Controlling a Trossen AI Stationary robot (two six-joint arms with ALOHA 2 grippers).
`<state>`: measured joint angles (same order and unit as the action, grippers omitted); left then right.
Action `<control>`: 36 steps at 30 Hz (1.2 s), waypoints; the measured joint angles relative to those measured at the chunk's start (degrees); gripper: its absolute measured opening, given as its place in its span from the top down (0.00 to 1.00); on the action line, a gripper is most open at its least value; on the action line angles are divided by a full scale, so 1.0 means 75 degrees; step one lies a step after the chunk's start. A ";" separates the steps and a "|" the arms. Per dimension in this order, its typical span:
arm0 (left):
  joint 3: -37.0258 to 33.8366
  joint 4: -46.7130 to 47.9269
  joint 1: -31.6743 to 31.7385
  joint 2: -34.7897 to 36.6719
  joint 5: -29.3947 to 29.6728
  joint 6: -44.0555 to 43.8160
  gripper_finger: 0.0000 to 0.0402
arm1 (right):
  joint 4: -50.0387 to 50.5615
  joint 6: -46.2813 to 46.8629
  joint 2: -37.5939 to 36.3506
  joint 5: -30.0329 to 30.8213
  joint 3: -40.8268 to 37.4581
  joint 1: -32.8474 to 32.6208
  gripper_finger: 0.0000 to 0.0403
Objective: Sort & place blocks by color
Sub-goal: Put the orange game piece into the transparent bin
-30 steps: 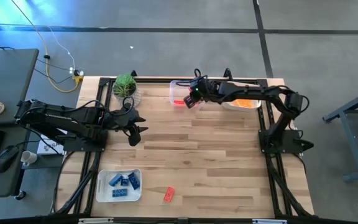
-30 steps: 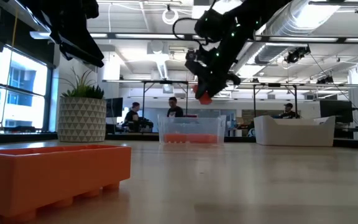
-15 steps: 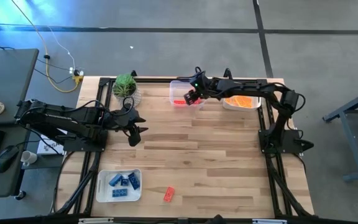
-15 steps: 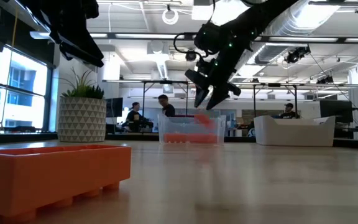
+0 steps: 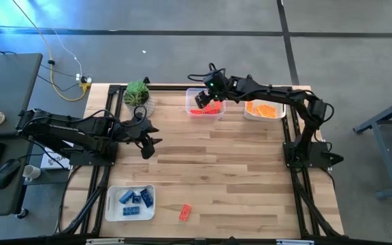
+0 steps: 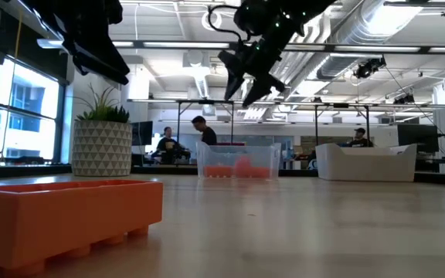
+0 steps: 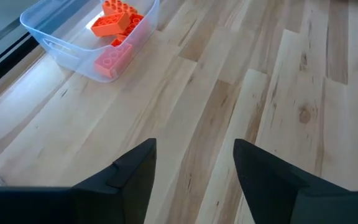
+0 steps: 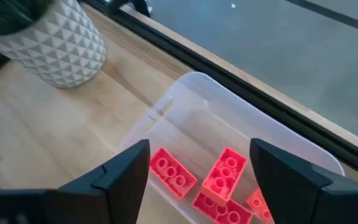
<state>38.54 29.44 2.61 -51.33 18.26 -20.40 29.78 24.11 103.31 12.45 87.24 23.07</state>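
Observation:
My right gripper (image 5: 203, 101) hangs open and holds nothing, above the clear tray (image 5: 190, 95) at the far edge. Several red blocks (image 8: 224, 175) lie flat on the floor of that tray (image 8: 191, 84). Beside it, a second tray (image 5: 256, 117) holds orange blocks (image 5: 265, 110). A white tray (image 5: 112, 211) near the front left holds blue blocks (image 5: 134, 198). One red block (image 5: 185, 212) lies flat on the table near the front edge. My left gripper (image 5: 147, 146) waits open over the left part of the table, clear of everything.
A green plant in a patterned white pot (image 5: 137, 95) stands at the far edge, just left of the red tray. The wooden tabletop (image 5: 223, 170) between the trays is bare. People sit and walk in the room behind the table (image 6: 201, 131).
My right gripper has opened and let go of a red block, which has dropped into the clear tray among the other red blocks. The gripper has then risen and drawn a little toward the table's left, staying over the tray.

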 joint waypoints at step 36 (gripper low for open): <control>0.2472 0.0099 -0.1537 -0.2684 -0.0349 -0.3572 0.47 | 0.2812 0.0342 0.0000 0.0657 0.0566 -0.0632 0.35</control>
<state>57.08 30.19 -8.92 -71.46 15.64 -47.19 50.86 26.68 103.31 17.37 91.48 18.33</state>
